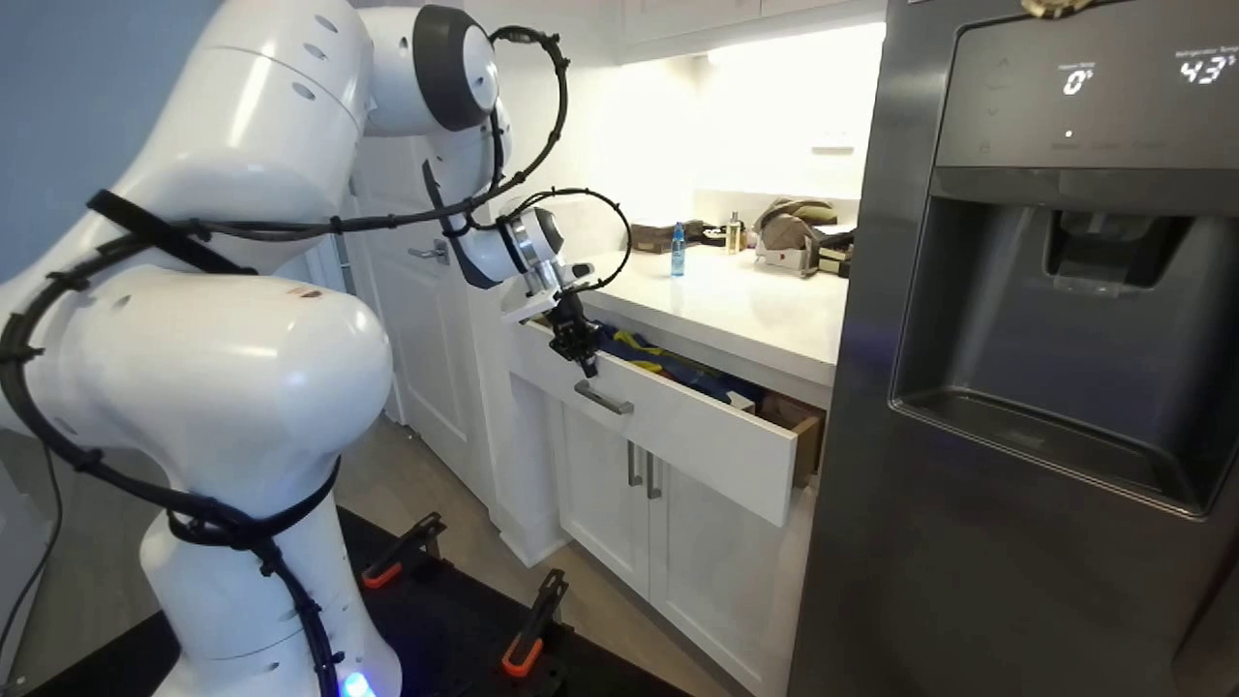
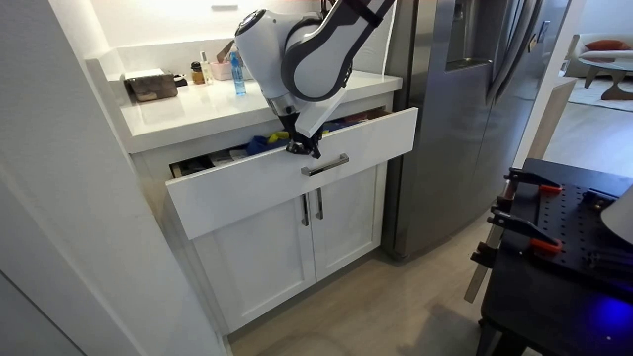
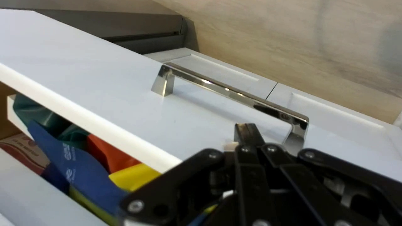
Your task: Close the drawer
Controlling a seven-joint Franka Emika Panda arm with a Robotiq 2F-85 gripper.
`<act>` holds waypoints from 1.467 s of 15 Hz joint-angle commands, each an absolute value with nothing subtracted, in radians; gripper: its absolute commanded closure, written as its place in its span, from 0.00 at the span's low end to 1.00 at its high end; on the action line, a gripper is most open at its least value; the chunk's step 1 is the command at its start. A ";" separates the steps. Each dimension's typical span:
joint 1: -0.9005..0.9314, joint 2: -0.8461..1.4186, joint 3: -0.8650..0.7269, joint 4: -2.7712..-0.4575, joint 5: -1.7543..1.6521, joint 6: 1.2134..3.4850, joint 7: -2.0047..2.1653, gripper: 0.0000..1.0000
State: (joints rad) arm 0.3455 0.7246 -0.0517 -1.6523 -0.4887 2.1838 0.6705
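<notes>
The white drawer [image 1: 707,440] is pulled partly open below the counter. Its flat front also shows in an exterior view [image 2: 237,195] and in the wrist view [image 3: 103,84]. A metal bar handle [image 3: 227,89] is on the front, also in both exterior views [image 1: 602,398] [image 2: 326,168]. Blue, yellow, red and green items [image 3: 81,169] lie inside. My gripper [image 3: 246,127] is shut with its fingertips together and nothing visible between them. In both exterior views the gripper [image 1: 589,370] [image 2: 315,153] points down at the drawer front, just above the handle. Whether it touches the front is unclear.
The white counter [image 1: 716,300] above holds a blue bottle [image 1: 678,252] and other items. Cabinet doors [image 2: 267,262] with vertical handles are shut below the drawer. A dark steel refrigerator [image 2: 445,163] stands beside the cabinet. A black table [image 2: 554,296] with clamps bears the robot's base.
</notes>
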 commanded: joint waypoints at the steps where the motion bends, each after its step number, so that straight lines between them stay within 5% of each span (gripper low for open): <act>1: 0.366 0.735 -0.096 -1.664 -0.538 2.227 0.670 1.00; 22: 0.329 0.828 -0.186 -1.658 -0.676 2.343 0.754 1.00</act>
